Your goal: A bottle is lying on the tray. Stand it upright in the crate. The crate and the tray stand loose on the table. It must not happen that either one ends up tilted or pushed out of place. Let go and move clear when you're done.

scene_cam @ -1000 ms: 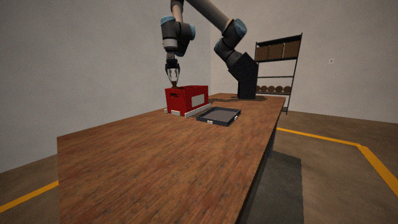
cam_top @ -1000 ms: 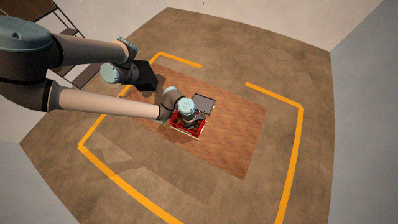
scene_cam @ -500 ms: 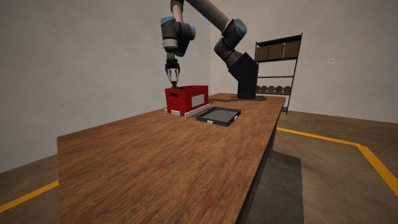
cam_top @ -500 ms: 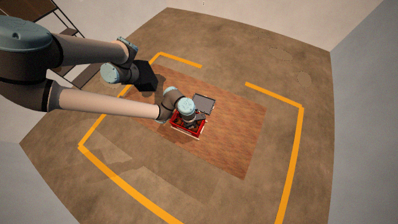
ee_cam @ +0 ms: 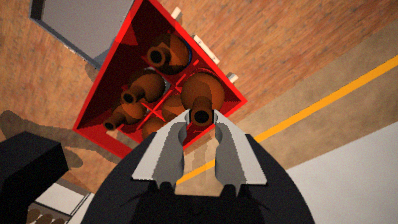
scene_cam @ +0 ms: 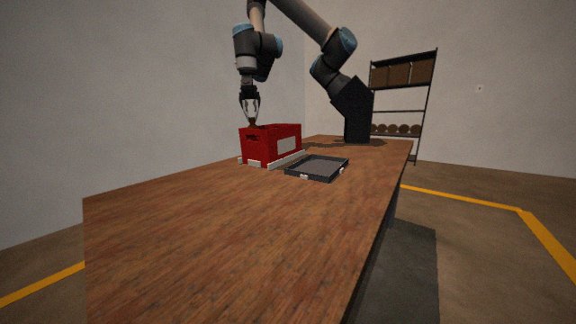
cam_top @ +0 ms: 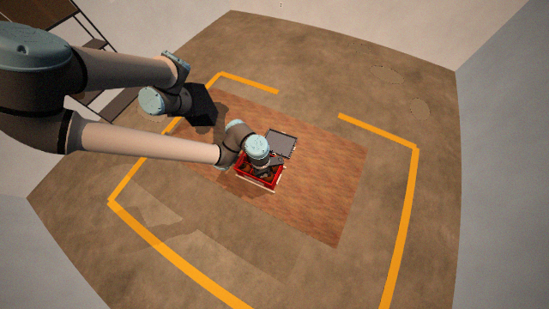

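Fingers narrow, clamped on bottle point(scene_cam: 252, 122) point(ee_cam: 202, 100) neck.
Gripper point(cam_top: 262, 172) point(scene_cam: 251, 118) point(ee_cam: 202, 110) points down over crate point(cam_top: 274, 185) point(scene_cam: 254, 148) point(ee_cam: 102, 146); bottle body inside crate.

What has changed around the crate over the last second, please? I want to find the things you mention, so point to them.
Nothing has visibly changed. The pale grey metal fingers point(scene_cam: 246, 106) still grip the brown bottle point(scene_cam: 252, 122) point(ee_cam: 202, 92) by its neck; the red crate point(cam_top: 255, 181) point(scene_cam: 256, 152) point(ee_cam: 106, 70) and dark grey tray point(cam_top: 280, 142) point(scene_cam: 319, 166) point(ee_cam: 85, 30) stayed put.
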`<act>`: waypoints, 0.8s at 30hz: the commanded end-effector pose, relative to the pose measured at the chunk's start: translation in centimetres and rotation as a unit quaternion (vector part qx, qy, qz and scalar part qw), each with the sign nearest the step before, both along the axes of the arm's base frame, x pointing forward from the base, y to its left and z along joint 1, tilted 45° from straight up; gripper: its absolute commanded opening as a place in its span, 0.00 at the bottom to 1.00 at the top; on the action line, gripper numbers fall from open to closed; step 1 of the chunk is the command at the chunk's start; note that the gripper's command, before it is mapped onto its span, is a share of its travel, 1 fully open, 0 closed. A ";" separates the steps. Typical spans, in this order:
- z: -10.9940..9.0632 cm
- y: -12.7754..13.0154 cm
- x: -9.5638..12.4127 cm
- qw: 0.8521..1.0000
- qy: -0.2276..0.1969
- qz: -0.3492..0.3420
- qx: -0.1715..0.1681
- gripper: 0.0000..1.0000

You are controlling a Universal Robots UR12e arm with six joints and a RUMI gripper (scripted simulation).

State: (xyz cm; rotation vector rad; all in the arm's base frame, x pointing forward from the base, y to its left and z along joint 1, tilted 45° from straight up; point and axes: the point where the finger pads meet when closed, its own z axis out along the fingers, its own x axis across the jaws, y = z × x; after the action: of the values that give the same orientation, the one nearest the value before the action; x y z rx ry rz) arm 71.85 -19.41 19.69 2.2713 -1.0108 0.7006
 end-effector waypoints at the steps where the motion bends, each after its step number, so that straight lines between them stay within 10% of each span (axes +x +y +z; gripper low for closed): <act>1: 0.0 0.0 0.0 1.000 -0.001 0.000 0.000 0.00; 24: -1.2 -1.2 0.5 1.000 -0.001 0.000 0.000 0.00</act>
State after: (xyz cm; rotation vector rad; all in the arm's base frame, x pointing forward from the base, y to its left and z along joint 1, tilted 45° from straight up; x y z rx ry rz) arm 72.15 -20.29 18.75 2.2713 -1.0109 0.7005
